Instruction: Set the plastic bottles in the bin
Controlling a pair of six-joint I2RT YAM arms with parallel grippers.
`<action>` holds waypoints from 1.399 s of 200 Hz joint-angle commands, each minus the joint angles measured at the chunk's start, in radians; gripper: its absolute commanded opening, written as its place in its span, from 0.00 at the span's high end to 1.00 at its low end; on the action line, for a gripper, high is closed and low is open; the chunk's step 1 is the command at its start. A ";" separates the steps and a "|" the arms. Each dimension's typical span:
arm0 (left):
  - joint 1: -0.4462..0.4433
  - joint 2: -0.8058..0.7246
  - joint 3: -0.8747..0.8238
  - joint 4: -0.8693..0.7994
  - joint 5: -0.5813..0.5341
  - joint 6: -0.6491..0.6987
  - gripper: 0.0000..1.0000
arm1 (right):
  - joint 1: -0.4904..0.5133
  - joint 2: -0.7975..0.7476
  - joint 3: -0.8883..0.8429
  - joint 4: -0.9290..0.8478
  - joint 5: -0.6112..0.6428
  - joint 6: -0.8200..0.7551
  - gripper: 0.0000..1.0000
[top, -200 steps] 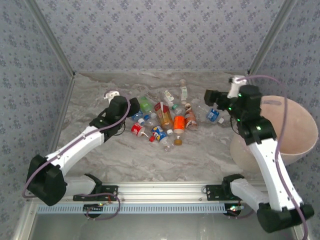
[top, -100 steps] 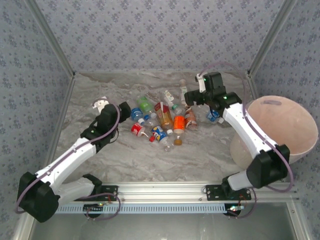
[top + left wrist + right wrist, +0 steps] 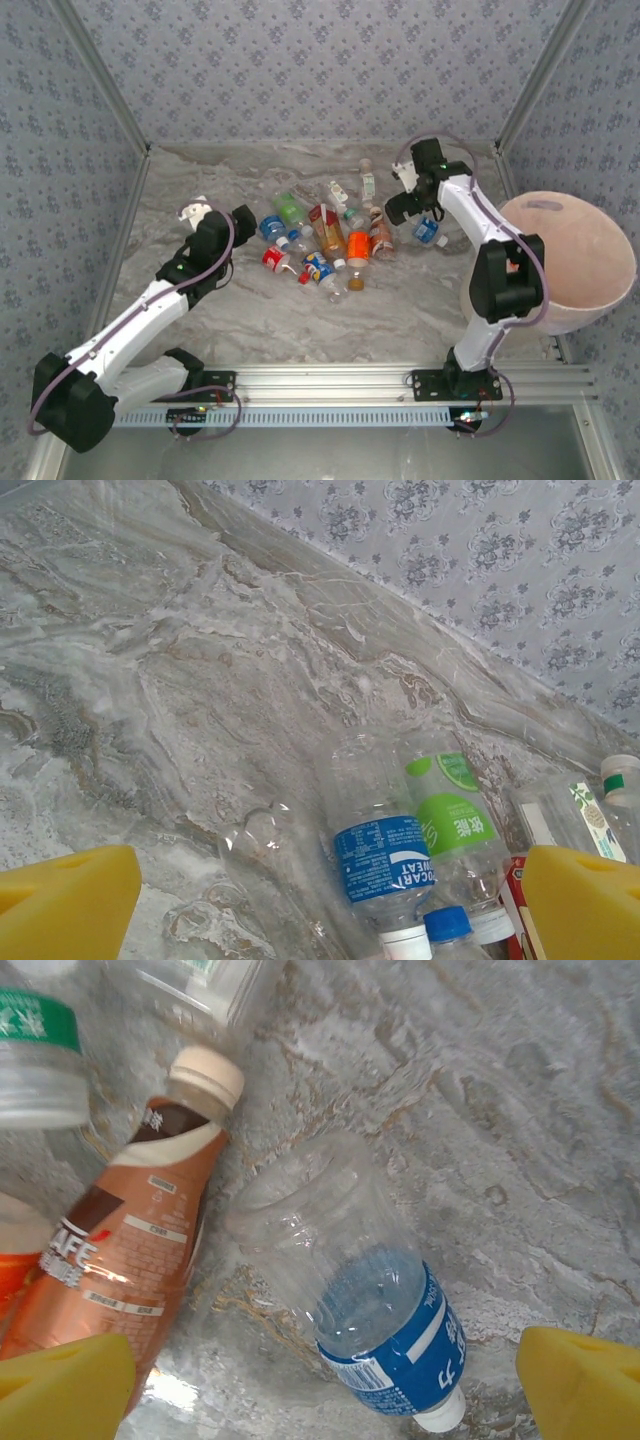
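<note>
The plastic bottles [image 3: 325,240] lie in a loose heap mid-table. My left gripper [image 3: 243,218] hovers open just left of the heap. Between its yellow fingertips [image 3: 60,905] lie a blue-labelled bottle [image 3: 385,865], a green-labelled one [image 3: 455,820] and a bare clear one [image 3: 265,845], none of them touched. My right gripper [image 3: 398,208] is open above the heap's right side. A clear bottle with a blue label [image 3: 390,1330] lies on the marble between its fingers [image 3: 585,1390], beside a brown coffee bottle [image 3: 130,1230]. The pale pink bin [image 3: 590,255] stands at the right.
Patterned walls close the table at the back [image 3: 320,70] and both sides. The right arm's elbow [image 3: 505,280] stands in front of the bin's left rim. Bare marble [image 3: 330,320] runs between the heap and the arm bases.
My right arm has come down over the heap's right side, gripper open. The left arm has drawn back slightly to the left.
</note>
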State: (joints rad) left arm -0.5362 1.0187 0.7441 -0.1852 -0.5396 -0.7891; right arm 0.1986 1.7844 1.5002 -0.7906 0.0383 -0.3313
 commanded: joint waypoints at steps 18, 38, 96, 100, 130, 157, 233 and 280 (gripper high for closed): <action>0.010 -0.021 -0.002 -0.028 -0.019 -0.009 0.02 | 0.002 0.138 0.113 -0.160 0.054 -0.135 0.01; 0.013 -0.023 -0.002 -0.040 -0.026 -0.015 0.02 | 0.008 0.182 0.122 -0.166 0.066 -0.193 0.00; 0.020 -0.016 0.001 -0.045 -0.028 -0.023 0.02 | 0.019 0.287 0.115 -0.054 0.135 -0.344 0.00; 0.020 -0.014 0.001 -0.045 -0.028 -0.023 0.02 | 0.018 0.295 0.117 -0.048 0.134 -0.347 0.01; 0.021 -0.004 0.007 -0.048 -0.028 -0.023 0.02 | 0.021 0.332 0.125 0.004 0.133 -0.317 0.10; 0.022 0.004 0.016 -0.056 -0.023 -0.020 0.02 | 0.025 0.308 0.099 0.058 0.106 -0.279 0.20; 0.021 0.025 0.011 -0.067 -0.009 -0.050 0.02 | 0.033 0.078 -0.036 0.185 0.145 -0.146 0.38; 0.040 0.080 0.022 -0.106 0.017 -0.132 0.02 | 0.037 -0.088 -0.144 0.330 0.152 -0.009 0.41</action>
State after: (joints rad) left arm -0.5140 1.0718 0.7444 -0.2543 -0.5392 -0.8604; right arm 0.2283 1.7737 1.3952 -0.5396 0.1688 -0.4511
